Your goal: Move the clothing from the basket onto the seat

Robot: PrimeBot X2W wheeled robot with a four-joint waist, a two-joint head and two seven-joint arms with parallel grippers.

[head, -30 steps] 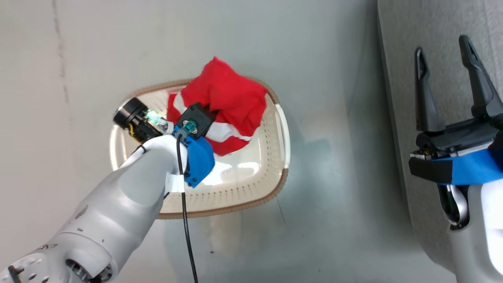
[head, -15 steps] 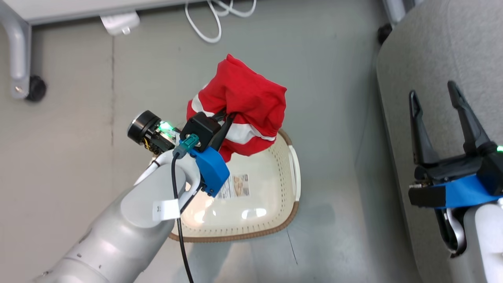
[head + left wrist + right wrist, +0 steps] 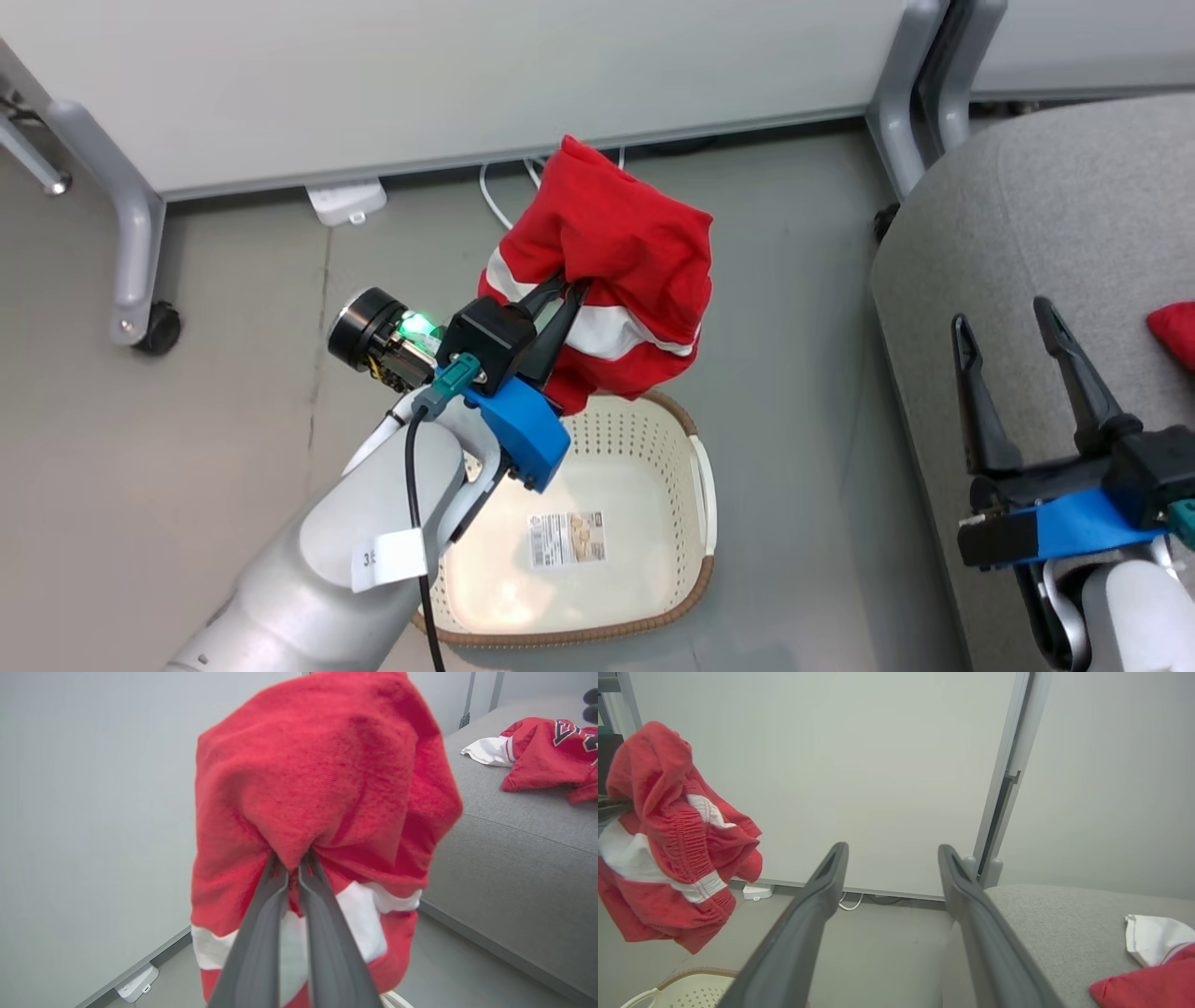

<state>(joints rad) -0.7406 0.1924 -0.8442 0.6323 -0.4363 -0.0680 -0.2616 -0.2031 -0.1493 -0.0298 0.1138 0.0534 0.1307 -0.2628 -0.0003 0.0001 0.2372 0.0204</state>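
1. where the grey floor [image 3: 233, 420] ends at the back, a pale partition panel [image 3: 467, 75] stands on grey legs with dark castors.
2. the grey seat [image 3: 1055, 205] stands at the floor's right side, its rounded left edge facing the basket.
3. the cream basket [image 3: 644, 443], brown-rimmed with white handles, sits on the floor near the seat's left edge, a strip of floor between them.
4. a red garment [image 3: 635, 233] with white stripes hangs bunched in the air above the basket's far end, apart from both basket and seat.
5. a second garment [image 3: 542, 756], red with a white panel and dark lettering, lies crumpled on the seat's top, well in from its left edge.
6. the left gripper [image 3: 571, 283] has its fingers drawn almost together, pinching a fold of the red garment, which drapes down around them.
7. the right gripper [image 3: 1001, 314] hovers over the seat's left edge, fingers spread wide and empty.
8. a white plug block [image 3: 345, 201] lies on the floor at the panel's foot, with a white cable [image 3: 495, 201] beside it.
9. a printed label [image 3: 565, 539] sits on the basket's bottom.
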